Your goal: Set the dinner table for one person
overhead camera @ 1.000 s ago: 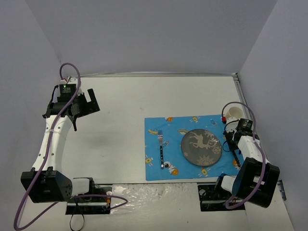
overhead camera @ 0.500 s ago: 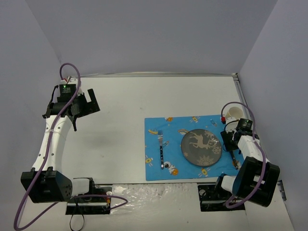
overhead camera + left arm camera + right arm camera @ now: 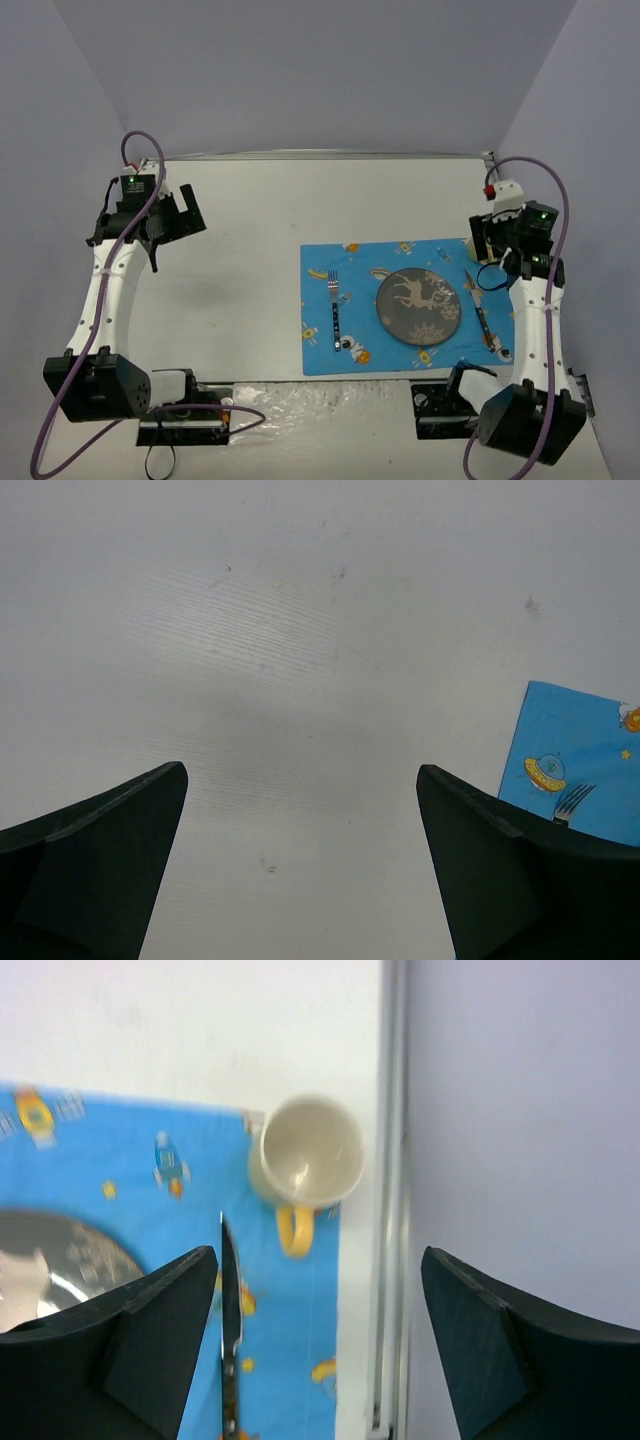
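Table [image 3: 260, 250] lies under the right gripper [image 3: 315, 1260], which hangs wide and empty above cup [image 3: 308, 1152] and knife [image 3: 230, 1330] at right side of mat [image 3: 130, 1160]; left gripper [image 3: 300, 775], also wide and empty, is over bare table.

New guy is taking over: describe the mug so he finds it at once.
On the white table, find the blue cartoon-print placemat. At its far right corner, by the table's grey rim, the mug stands upright. It alone is cream and round-mouthed with a yellow handle; the knife beside it is slim and flat.
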Available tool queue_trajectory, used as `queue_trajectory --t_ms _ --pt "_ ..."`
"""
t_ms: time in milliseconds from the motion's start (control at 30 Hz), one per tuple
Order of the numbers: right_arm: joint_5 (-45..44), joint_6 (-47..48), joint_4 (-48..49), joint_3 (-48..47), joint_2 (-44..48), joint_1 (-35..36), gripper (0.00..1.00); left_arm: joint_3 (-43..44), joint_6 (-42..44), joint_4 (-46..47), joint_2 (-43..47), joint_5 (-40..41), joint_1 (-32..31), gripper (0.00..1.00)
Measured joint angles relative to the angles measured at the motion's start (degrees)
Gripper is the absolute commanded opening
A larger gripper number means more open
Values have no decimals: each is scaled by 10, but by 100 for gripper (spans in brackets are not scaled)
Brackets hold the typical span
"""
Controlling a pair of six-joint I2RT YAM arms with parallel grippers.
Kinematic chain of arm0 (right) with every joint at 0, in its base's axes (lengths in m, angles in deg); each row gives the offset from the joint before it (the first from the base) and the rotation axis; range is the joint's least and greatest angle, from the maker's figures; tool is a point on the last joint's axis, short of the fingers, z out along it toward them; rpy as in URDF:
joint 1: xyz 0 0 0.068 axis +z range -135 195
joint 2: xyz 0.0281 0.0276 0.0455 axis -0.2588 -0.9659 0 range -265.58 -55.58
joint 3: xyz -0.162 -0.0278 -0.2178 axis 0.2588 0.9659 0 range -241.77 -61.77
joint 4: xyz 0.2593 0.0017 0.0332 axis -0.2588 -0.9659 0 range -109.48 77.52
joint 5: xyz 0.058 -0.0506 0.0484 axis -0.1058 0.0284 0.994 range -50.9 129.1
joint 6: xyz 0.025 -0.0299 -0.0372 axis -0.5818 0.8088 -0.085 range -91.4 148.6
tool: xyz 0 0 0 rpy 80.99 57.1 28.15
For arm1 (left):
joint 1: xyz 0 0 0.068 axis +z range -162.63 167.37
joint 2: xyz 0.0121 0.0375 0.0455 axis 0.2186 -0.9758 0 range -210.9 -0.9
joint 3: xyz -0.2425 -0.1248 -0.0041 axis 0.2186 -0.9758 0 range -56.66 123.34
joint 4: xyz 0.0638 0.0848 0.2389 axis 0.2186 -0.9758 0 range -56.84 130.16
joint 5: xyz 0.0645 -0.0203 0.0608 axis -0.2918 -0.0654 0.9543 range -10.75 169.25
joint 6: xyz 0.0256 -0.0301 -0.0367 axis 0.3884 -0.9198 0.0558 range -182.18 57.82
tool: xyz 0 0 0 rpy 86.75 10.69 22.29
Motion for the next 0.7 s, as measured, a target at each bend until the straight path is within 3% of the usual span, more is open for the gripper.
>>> queue_trajectory --t_ms 200,400,700 --pt "-61 -85 0 -96 119 67 98 -6 0 9 2 -3 0 97" --pt "-126 -168 3 -147 237 118 99 -13 0 17 29 -15 -1 97" --pt "-220 -257 7 -128 417 202 100 -6 8 -21 210 -5 -3 97"
